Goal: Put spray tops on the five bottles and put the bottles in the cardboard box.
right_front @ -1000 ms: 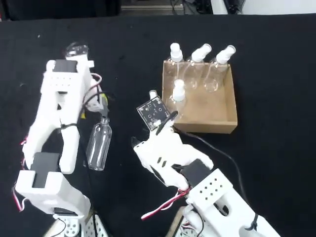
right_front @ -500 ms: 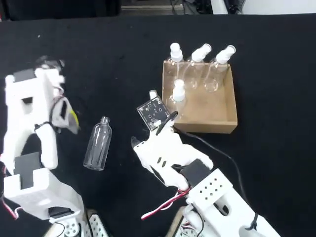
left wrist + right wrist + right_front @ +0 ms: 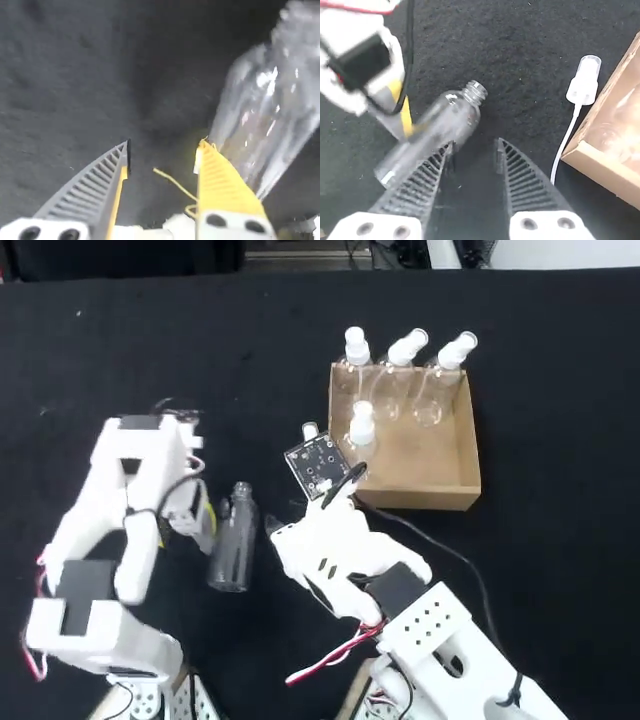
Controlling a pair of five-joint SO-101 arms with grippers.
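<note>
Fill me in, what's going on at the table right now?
Four capped bottles sit in the cardboard box. The fifth bottle lies uncapped on the table, with the left gripper open close beside it and the right gripper open near its neck. The last spray top lies loose beside the box.

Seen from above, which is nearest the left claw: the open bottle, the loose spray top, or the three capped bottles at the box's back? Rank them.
1. uncapped bottle, lying right beside the left gripper.
2. loose spray top, on the table just outside the cardboard box.
3. three capped bottles, along the box's far wall.
</note>
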